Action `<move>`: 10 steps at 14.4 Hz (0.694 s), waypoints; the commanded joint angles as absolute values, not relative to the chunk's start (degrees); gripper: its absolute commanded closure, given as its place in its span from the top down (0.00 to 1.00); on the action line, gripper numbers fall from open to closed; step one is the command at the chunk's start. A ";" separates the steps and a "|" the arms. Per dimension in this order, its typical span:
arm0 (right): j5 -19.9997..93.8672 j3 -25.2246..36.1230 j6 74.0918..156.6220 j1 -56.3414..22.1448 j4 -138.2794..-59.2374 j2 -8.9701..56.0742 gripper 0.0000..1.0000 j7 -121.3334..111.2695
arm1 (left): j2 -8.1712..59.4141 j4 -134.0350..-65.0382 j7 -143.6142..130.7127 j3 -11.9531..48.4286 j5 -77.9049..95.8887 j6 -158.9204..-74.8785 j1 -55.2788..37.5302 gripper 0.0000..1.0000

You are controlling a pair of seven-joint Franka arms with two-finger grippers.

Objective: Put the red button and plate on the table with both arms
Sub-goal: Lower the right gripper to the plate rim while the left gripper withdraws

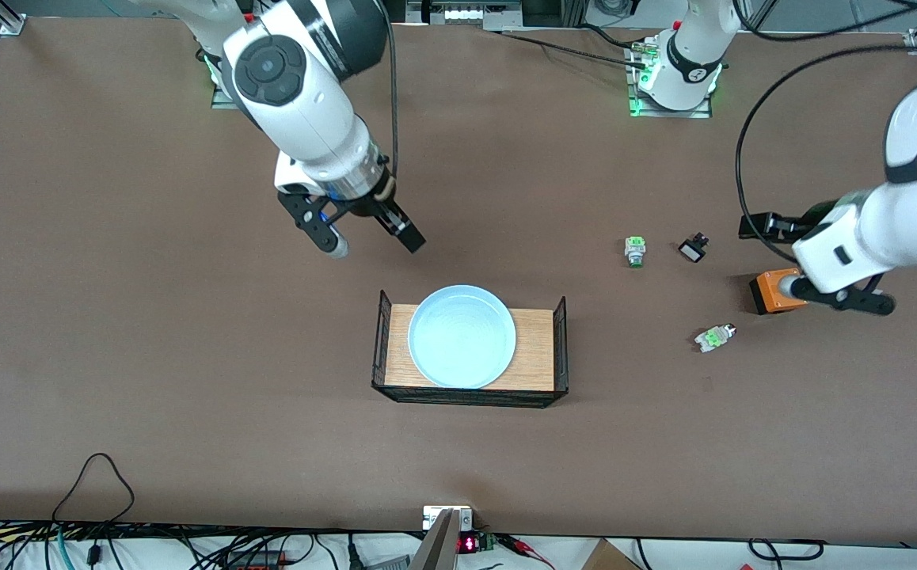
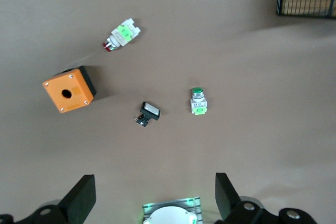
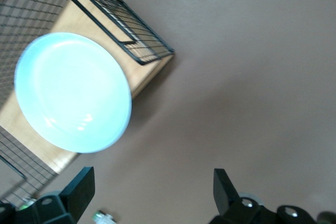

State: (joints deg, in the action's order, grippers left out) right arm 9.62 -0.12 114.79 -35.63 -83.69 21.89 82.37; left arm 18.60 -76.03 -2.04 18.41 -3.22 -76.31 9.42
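Evenly and brightly lit from overhead, with soft shadows only. Faint dark pools on the table under both arms and the shelf, falling toward 6 o'clock. Washed-out, nearly blown highlights on the plate, with small glare specks near its 6 o'clock rim in the right wrist view. Green glow at both bases. Motion blur on the left arm's white shell at 3 o'clock. Wrist views slightly soft.
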 commanded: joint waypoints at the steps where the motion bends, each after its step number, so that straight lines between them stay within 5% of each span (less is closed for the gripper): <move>1: 10.28 0.26 118.73 -36.82 -80.86 25.92 1.00 85.08 | 10.75 -79.61 -4.75 9.70 -2.20 -77.85 3.28 1.00; 5: 10.46 0.53 124.61 -36.92 -80.77 29.79 1.00 85.17 | -0.15 -96.47 -4.83 1.24 -2.20 -94.19 -1.49 1.00; 10: 10.46 0.70 132.01 -37.09 -80.86 34.09 1.00 85.08 | 0.26 -96.33 -3.96 0.88 -2.20 -94.39 -2.02 1.00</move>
State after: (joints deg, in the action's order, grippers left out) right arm 9.62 0.18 130.48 -36.43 -82.65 31.69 84.21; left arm 1.28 -95.42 -4.08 1.69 -3.21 -93.21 -0.95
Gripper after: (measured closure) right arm 0.000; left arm 0.000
